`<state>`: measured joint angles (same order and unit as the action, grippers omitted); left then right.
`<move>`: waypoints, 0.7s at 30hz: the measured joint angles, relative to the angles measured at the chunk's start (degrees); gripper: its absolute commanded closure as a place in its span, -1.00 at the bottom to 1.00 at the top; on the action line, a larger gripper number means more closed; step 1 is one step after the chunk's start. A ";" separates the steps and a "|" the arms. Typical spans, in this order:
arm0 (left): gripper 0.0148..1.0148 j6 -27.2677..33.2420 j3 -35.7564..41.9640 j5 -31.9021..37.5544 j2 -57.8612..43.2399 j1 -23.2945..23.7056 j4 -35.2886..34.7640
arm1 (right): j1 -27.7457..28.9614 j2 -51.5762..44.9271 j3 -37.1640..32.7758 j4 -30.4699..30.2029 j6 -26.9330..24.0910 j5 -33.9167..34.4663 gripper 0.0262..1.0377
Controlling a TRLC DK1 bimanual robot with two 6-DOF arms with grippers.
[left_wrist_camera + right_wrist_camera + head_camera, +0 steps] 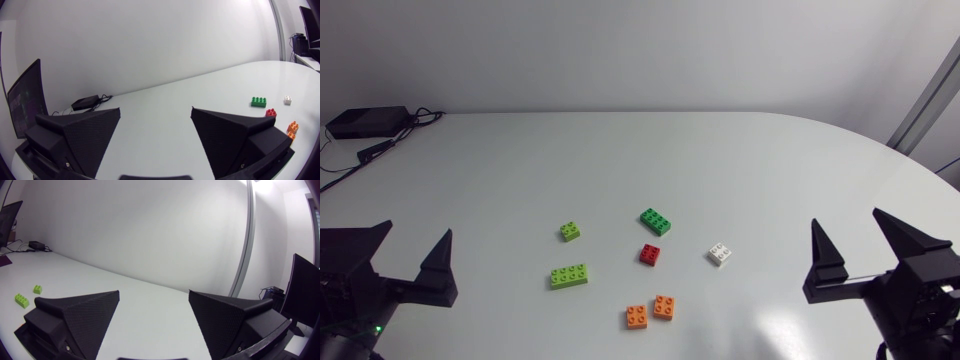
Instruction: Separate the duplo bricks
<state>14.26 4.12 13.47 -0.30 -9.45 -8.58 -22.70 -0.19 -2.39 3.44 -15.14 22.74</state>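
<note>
seven duplo bricks lie separate in the lower centre of the head view, on the white table (740, 160): a small lime brick (570, 231), a dark green brick (655, 221), a red brick (650, 254), a white brick (720, 254), a long lime brick (568, 276), an orange brick (637, 317) and a second orange brick (664, 307). the two orange ones sit just beside each other, and we cannot tell whether their corners touch.

our left pincer (418, 232) sits in the lower left corner of that frame, and our right pincer (845, 218) in the lower right. both have their fingers spread wide and hold nothing. the bricks lie between the two pincers, well apart from each.

only the head view takes in all seven. the left wrist view, past the wide left pincer (156, 111), shows the dark green brick (258, 102), the white brick (287, 100) and the red brick (271, 113) ahead of its right finger. some orange shows at that finger's edge, but neither lime brick appears. the right wrist view, over the wide right pincer (154, 294), shows only the long lime brick (21, 300) and the small lime brick (37, 288), beside its left finger.

a black box (365, 122) with cables lies at the upper left of the head frame. the studs are too small for us to read anything on them.
</note>
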 measured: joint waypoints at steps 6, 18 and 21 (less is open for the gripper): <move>-0.95 -1.99 -0.17 0.00 0.00 1.49 2.38 | 1.42 0.00 0.00 0.00 1.25 -0.04 -0.92; -0.95 -2.58 -2.78 -0.04 0.00 4.22 9.92 | 8.39 0.00 0.00 0.00 7.45 -0.02 -0.92; -0.95 -2.58 -2.86 -0.11 0.00 4.26 10.05 | 8.63 0.00 0.00 0.02 8.87 -0.28 -0.92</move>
<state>11.68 1.26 13.37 -0.30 -5.19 1.48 -14.06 -0.19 -2.39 3.46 -6.26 22.46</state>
